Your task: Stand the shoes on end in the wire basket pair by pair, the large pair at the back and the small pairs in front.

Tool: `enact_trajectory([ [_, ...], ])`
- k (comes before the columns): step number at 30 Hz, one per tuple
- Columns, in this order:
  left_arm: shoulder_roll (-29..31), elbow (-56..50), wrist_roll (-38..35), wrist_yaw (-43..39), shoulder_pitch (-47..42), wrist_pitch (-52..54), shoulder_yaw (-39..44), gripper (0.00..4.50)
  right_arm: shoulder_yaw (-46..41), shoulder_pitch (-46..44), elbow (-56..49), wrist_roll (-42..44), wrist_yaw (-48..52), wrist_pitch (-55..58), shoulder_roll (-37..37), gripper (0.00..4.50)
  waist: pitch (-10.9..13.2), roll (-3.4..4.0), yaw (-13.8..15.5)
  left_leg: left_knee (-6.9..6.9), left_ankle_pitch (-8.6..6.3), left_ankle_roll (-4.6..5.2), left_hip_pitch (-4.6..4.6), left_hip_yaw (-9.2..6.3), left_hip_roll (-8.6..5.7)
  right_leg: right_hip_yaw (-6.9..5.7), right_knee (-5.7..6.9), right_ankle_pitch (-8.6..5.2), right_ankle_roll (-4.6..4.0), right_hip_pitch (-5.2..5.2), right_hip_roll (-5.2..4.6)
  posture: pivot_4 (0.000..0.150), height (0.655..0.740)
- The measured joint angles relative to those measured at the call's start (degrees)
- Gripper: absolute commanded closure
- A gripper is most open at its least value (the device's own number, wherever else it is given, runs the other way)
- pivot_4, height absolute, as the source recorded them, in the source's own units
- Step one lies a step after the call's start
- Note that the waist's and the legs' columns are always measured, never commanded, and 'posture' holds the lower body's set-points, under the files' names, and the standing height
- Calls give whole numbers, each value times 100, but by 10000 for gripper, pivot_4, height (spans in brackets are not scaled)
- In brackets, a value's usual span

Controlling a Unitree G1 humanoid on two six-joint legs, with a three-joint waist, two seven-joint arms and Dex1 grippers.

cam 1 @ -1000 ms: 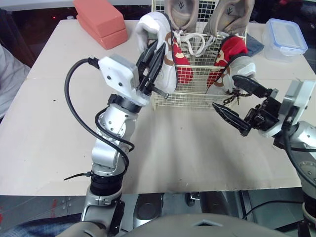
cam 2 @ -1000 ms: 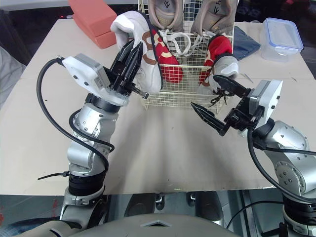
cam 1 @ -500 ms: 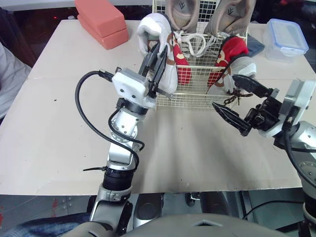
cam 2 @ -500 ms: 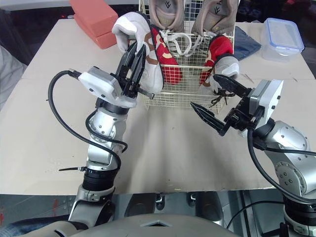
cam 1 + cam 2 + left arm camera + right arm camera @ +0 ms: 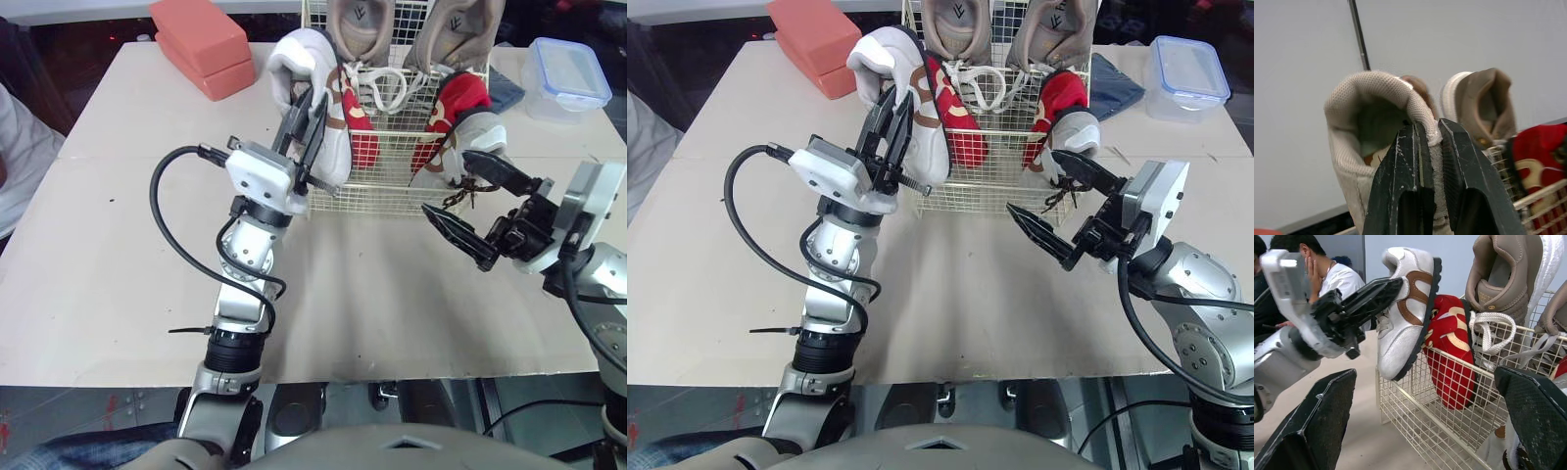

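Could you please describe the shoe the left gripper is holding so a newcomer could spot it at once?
Find the wire basket at the far middle of the table, then its front left corner. There the left gripper is shut on the heel of a small shoe held toe down. It is white with brown stripes, beside a red shoe and before big beige shoes.

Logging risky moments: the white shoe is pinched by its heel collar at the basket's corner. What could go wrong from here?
1. The left tool pinches the white shoe only by its thin heel collar, so it could slip or swing.
2. Its toe appears to hang outside the front corner of the wire basket and may catch the rim going in.
3. The black laces dangle between the fingers of the open right tool and could snag.
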Motion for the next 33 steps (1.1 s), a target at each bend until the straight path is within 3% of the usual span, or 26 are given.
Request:
enact_trajectory([
  [19,-95,247,61,92,-318,-213,-6,44206,3,-4,1,-83,-16,-81,47,0,2,-1,0,-1,0,1,-3,-1,1,-3,-4,0,1,-1,-1,1500,6860],
  [33,-129,-503,-1047,-808,-64,690,-492,44206,939,-1027,96,-7,-1004,1038,531,0,5,3,-8,-4,0,1,-5,-1,1,-2,-7,0,0,-3,0,1500,6860],
])
